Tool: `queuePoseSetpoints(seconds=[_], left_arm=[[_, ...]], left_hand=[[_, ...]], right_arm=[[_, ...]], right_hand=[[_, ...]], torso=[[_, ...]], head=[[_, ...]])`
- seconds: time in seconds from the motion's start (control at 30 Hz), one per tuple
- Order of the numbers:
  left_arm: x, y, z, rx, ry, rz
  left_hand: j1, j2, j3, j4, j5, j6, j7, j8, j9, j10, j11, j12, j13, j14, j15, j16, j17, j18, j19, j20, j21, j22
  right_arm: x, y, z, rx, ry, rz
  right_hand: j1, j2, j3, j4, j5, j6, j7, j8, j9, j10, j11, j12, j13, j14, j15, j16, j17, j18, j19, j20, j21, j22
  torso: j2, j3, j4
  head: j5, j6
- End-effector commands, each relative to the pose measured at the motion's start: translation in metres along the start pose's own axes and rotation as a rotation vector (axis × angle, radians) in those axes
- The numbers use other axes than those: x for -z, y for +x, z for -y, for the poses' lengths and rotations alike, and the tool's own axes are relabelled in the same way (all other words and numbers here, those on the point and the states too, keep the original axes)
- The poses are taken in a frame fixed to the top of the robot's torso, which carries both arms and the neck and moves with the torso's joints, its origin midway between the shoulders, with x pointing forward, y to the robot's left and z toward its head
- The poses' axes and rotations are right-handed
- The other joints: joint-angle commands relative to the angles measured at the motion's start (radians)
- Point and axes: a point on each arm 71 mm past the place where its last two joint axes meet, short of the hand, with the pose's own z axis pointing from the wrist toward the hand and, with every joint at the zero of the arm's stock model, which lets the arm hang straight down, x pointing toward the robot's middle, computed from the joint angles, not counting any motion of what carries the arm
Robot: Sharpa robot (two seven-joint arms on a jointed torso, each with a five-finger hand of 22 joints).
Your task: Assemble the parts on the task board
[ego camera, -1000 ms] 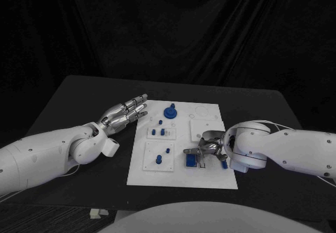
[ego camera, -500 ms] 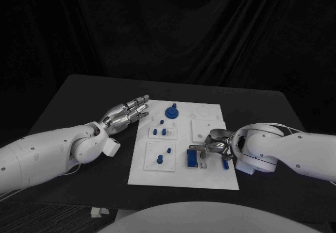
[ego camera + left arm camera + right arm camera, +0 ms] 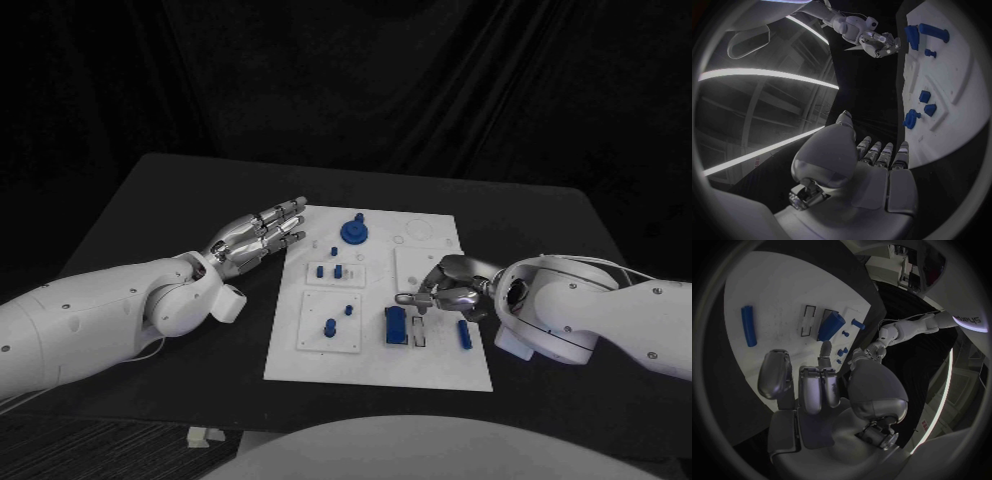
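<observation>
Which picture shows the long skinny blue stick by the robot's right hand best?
The right wrist view: the blue stick lies bare on the task board, nothing covering it. The head view shows it small, close beside the right hand. In the left wrist view I cannot pick it out.

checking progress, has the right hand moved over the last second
Yes. The right hand has lifted off the blue block and drawn right across the task board, toward its right edge; it holds nothing.

The right hand [image 3: 450, 291] is covering part of the task board [image 3: 378, 365] beneath it in the head view. The small blue parts [image 3: 333, 270] are showing small, but their shapes can still be made out. In the left wrist view, the circle's rim is cutting off the board's far edge.
</observation>
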Motion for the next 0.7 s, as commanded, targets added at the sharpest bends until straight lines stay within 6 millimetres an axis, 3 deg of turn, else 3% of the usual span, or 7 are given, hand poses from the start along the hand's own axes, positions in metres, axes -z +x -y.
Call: queuePoseSetpoints(seconds=[0.03, 0.2, 0.33, 0.43, 0.53, 0.7], left_arm=[[0.0, 0.001, 0.0, 0.013, 0.011, -0.009], [0.001, 0.001, 0.0, 0.013, 0.009, -0.008], [0.001, 0.001, 0.0, 0.013, 0.009, -0.008], [0.001, 0.001, 0.0, 0.013, 0.009, -0.008], [0.001, 0.001, 0.0, 0.013, 0.008, -0.008], [0.001, 0.001, 0.0, 0.013, 0.009, -0.007]], left_hand=[[-0.002, 0.005, -0.002, 0.004, 0.002, 0.002, 0.009, 0.006, 0.002, -0.002, 0.008, 0.004, 0.001, 0.001, 0.008, -0.004, -0.001, 0.011, -0.002, 0.008, -0.005, 0.0], [-0.002, 0.005, -0.002, 0.004, 0.002, 0.002, 0.009, 0.006, 0.002, -0.002, 0.008, 0.004, 0.001, 0.001, 0.008, -0.004, -0.001, 0.011, -0.002, 0.008, -0.005, 0.0], [-0.002, 0.005, -0.002, 0.004, 0.003, 0.004, 0.011, 0.007, 0.002, -0.001, 0.01, 0.005, 0.002, 0.001, 0.007, -0.004, -0.001, 0.011, -0.002, 0.008, -0.005, 0.001], [-0.001, 0.005, -0.002, 0.003, 0.004, 0.005, 0.013, 0.007, 0.002, -0.001, 0.011, 0.005, 0.001, 0.001, 0.007, -0.004, -0.001, 0.011, -0.002, 0.008, -0.005, 0.0], [-0.001, 0.005, -0.002, 0.003, 0.004, 0.005, 0.013, 0.007, 0.002, -0.001, 0.011, 0.005, 0.001, 0.001, 0.007, -0.004, -0.001, 0.011, -0.002, 0.008, -0.005, 0.0], [-0.001, 0.005, -0.002, 0.003, 0.004, 0.005, 0.013, 0.007, 0.002, -0.001, 0.011, 0.005, 0.001, 0.001, 0.007, -0.004, -0.001, 0.011, -0.002, 0.008, -0.005, 0.0]], right_arm=[[0.0, 0.002, 0.0, 0.035, -0.018, -0.025], [-0.002, 0.006, 0.001, 0.085, -0.009, -0.053], [-0.003, 0.009, 0.0, 0.128, -0.012, -0.065], [-0.003, 0.011, -0.001, 0.155, -0.017, -0.07], [-0.004, 0.014, -0.002, 0.169, -0.021, -0.077], [-0.007, 0.018, -0.004, 0.18, -0.028, -0.083]], right_hand=[[0.035, 0.0, -0.016, -0.011, 0.0, -0.013, -0.005, 0.045, 0.049, 0.106, -0.008, 0.003, 0.263, 0.107, -0.005, 0.006, 0.263, 0.014, 0.006, -0.003, -0.003, 0.162], [0.096, -0.006, -0.035, -0.046, 0.007, -0.033, -0.02, 0.152, 0.162, 0.106, -0.02, 0.003, 0.263, 0.107, -0.014, 0.006, 0.263, 0.015, 0.005, -0.013, -0.009, 0.161], [0.123, -0.013, -0.039, -0.065, 0.005, -0.046, -0.026, 0.204, 0.223, 0.106, -0.026, 0.003, 0.263, 0.107, -0.019, 0.006, 0.263, 0.015, 0.005, -0.017, -0.012, 0.16], [0.137, -0.021, -0.039, -0.074, -0.003, -0.022, -0.028, 0.271, 0.262, 0.106, -0.028, 0.003, 0.263, 0.107, -0.021, 0.006, 0.263, 0.015, 0.005, -0.019, -0.015, 0.16], [0.141, -0.024, -0.038, -0.076, -0.008, -0.015, -0.029, 0.291, 0.273, 0.106, -0.029, 0.003, 0.263, 0.107, -0.022, 0.006, 0.263, 0.016, 0.005, -0.019, -0.017, 0.159], [0.149, -0.026, -0.035, -0.08, -0.011, -0.026, -0.029, 0.287, 0.278, 0.106, -0.029, 0.003, 0.263, 0.107, -0.022, 0.006, 0.263, 0.016, 0.004, -0.02, -0.019, 0.159]], torso=[[0.001, 0.0, 0.0001], [0.002, -0.0001, 0.0001], [0.002, -0.0005, 0.001], [0.002, -0.0007, 0.0003], [0.002, -0.0004, -0.001], [0.001, -0.0007, 0.0005]], head=[[-0.001, 0.0], [-0.002, 0.0], [-0.004, 0.0], [-0.004, 0.0], [-0.002, 0.0], [-0.005, 0.0]])
